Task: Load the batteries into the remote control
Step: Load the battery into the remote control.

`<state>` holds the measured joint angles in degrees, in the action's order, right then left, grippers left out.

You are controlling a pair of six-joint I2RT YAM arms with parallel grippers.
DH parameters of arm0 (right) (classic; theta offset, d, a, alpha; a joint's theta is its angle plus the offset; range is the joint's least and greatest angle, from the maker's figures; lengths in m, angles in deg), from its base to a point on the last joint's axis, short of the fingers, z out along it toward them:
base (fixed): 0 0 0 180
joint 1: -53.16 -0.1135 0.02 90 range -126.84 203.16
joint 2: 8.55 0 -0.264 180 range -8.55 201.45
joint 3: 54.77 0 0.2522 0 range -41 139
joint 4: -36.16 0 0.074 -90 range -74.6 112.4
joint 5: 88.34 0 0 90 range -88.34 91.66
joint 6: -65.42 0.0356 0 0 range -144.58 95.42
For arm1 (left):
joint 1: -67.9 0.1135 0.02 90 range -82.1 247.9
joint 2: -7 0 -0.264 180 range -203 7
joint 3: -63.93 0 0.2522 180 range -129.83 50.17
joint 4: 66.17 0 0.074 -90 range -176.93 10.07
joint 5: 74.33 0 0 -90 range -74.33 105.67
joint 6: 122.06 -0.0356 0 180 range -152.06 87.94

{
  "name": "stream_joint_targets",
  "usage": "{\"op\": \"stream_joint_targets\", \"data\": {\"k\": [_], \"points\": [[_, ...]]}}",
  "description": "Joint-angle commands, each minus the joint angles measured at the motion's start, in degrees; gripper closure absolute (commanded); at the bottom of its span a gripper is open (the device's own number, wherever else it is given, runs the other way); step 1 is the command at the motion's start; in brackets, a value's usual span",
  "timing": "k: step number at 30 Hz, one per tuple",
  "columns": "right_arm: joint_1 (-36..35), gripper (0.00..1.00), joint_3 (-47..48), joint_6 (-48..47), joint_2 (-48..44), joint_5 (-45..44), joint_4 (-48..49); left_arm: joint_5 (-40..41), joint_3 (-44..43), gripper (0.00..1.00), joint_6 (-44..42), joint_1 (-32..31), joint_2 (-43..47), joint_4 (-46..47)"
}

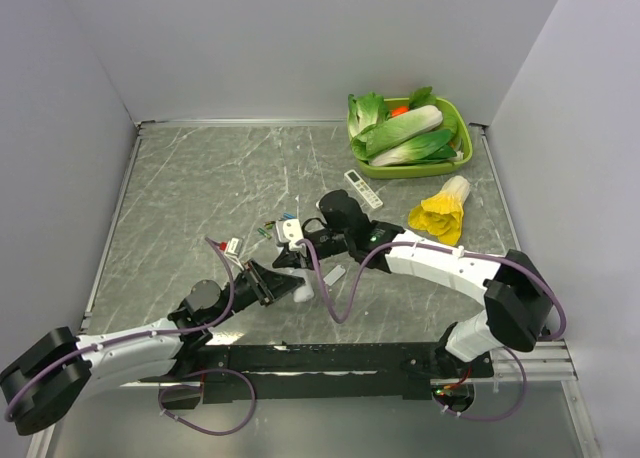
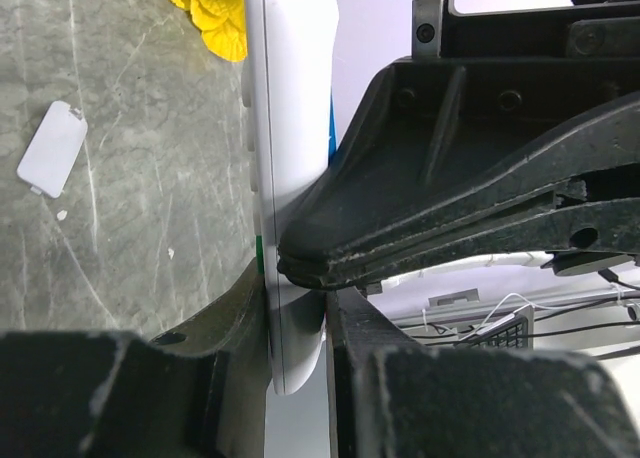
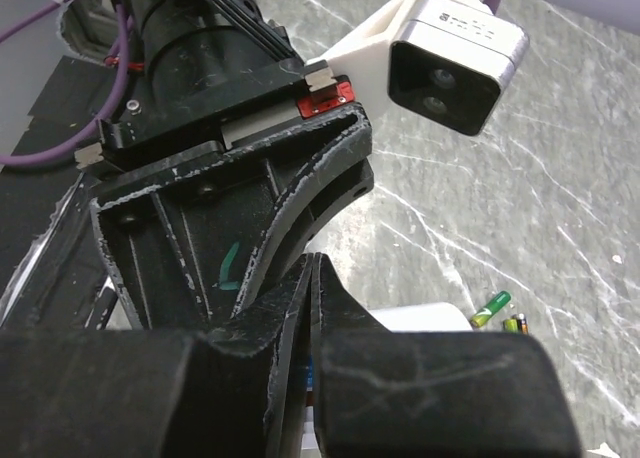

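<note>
My left gripper (image 1: 283, 286) (image 2: 297, 323) is shut on the white remote control (image 2: 290, 128) (image 1: 303, 292), holding it edge-on near one end. A blue strip of battery (image 2: 332, 128) shows along the remote's open side. My right gripper (image 1: 285, 256) (image 3: 313, 258) reaches in from the right with its fingertips touching each other. Its tip (image 2: 295, 268) presses against the remote's side just above my left fingers. A sliver of blue (image 3: 312, 375) shows low between the right fingers. Whether that blue is pinched or lies in the remote behind them is unclear.
A loose white cover plate (image 1: 334, 275) (image 2: 52, 148) lies on the table beside the remote. Green-wrapped cells (image 3: 490, 308) (image 1: 277, 226) lie just beyond the grippers. A longer remote (image 1: 363, 188), a yellow vegetable (image 1: 440, 213) and a green tray (image 1: 455, 163) of vegetables sit at the back right.
</note>
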<state>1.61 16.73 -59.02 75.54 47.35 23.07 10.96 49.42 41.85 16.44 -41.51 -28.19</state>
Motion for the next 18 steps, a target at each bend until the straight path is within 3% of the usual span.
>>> {"op": "stream_joint_targets", "data": {"k": [1, 6, 15, 16, 18], "points": [[0.57, 0.93, -2.28, 2.26, 0.73, -4.21, -1.46, -1.45, -1.45, 0.99, -1.66, -0.66, 4.12, 9.52], [-0.22, 0.90, 0.27, 8.41, -3.93, -1.84, 1.09, 1.02, -0.22, 0.99, -0.52, -0.66, 3.52, 7.22], [-0.66, 0.60, 6.78, 20.36, -11.30, 0.19, 4.86, 1.20, 2.60, 0.99, 0.53, -0.57, -4.30, 14.16], [-0.57, 0.52, 6.17, 21.68, -12.28, -2.25, 6.18, 1.02, 2.95, 0.99, 0.62, -0.57, -5.44, 15.13], [0.04, 0.47, 5.20, 25.63, -15.08, -5.68, 6.98, 0.58, 3.13, 0.99, 0.71, -0.57, -6.24, 17.33]]}}
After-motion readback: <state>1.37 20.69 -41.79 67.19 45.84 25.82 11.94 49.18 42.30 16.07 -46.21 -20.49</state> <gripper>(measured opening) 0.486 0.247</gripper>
